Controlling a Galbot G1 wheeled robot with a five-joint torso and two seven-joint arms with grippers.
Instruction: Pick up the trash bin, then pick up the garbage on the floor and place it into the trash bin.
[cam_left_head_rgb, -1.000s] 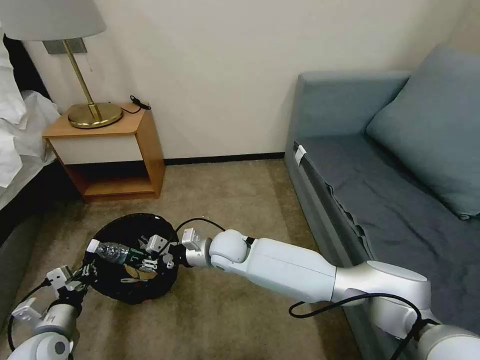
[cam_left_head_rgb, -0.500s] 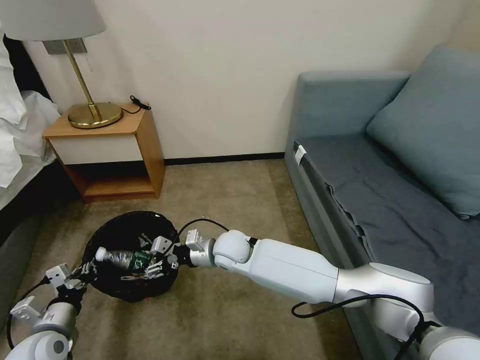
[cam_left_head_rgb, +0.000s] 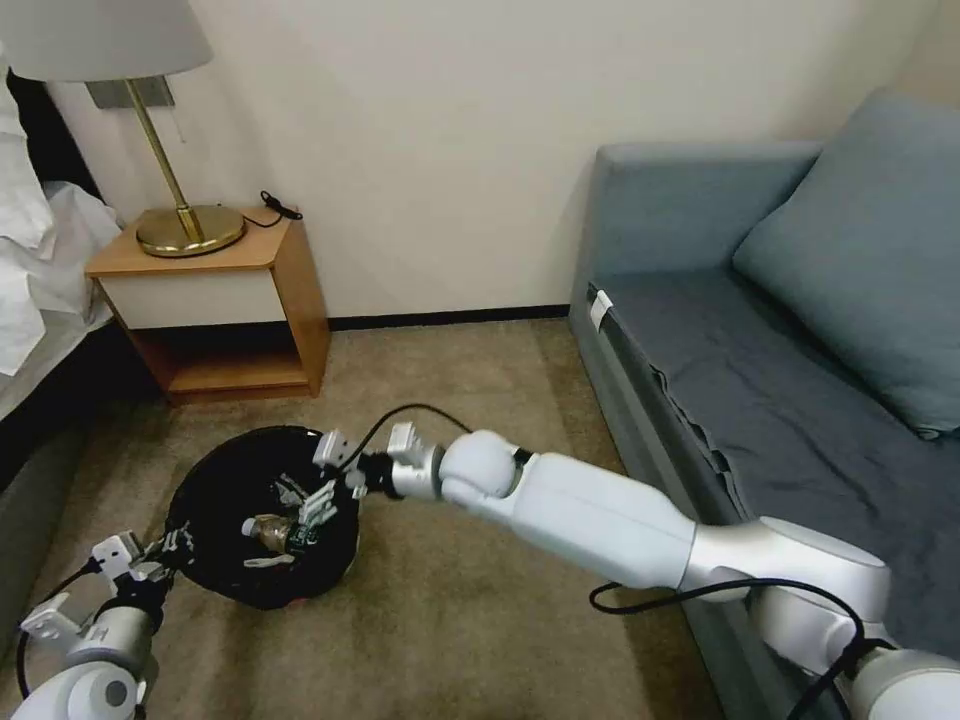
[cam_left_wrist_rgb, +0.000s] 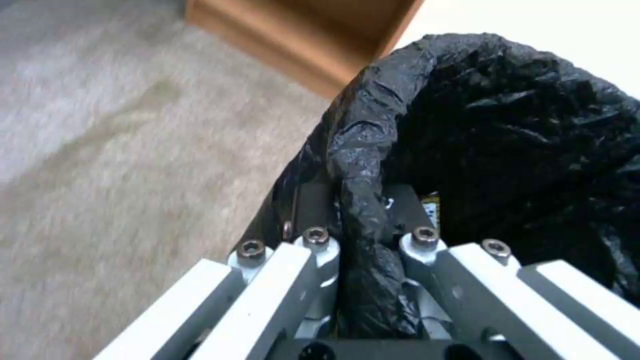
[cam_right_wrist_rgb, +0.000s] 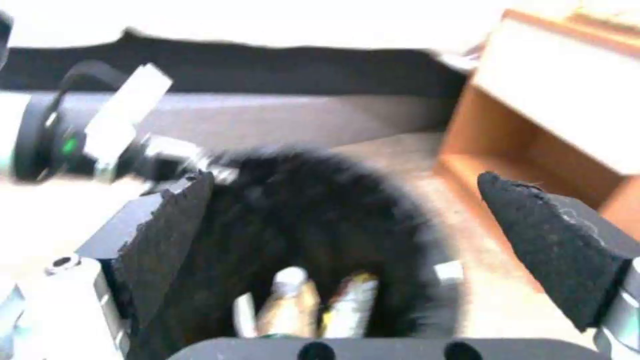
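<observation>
Down on the carpet by the nightstand (cam_left_head_rgb: 215, 300), trash bin (cam_left_head_rgb: 215, 480) hangs pinched at its rim by my left fingers (cam_left_wrist_rgb: 313, 250). Right fingers (cam_right_wrist_rgb: 170, 235) spread above it, bottle (cam_left_head_rgb: 268, 530) inside w/ wrappers; best withdraw straight up, no bag snag.

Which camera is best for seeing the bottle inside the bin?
The head view: the bottle lies whole inside the trash bin, below the open right gripper. The right wrist view shows it blurred. In the left wrist view the bag hides it.
</observation>
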